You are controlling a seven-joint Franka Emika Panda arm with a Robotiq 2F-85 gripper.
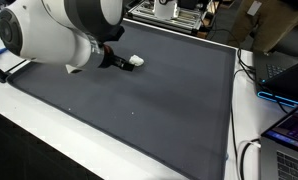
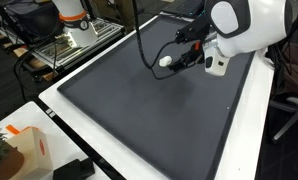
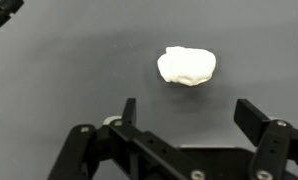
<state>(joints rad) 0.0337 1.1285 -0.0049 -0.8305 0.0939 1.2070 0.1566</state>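
A small white crumpled lump (image 3: 187, 66), like a wad of tissue or cloth, lies on the dark grey mat (image 3: 59, 70). In the wrist view my gripper (image 3: 192, 115) hangs just short of it, jaws spread wide with nothing between them. The lump (image 1: 136, 61) shows beside the black fingers in an exterior view, and again as a white lump (image 2: 166, 60) close to the gripper (image 2: 185, 57). The gripper shows plainly beyond the arm's white body there.
The mat (image 1: 139, 100) covers a white table (image 2: 59, 105). A black cable (image 2: 144, 50) trails over the mat's far side. Laptops (image 1: 284, 80) and cables crowd one table edge; a metal rack (image 2: 69, 45) and a cardboard box (image 2: 24, 150) stand off the mat.
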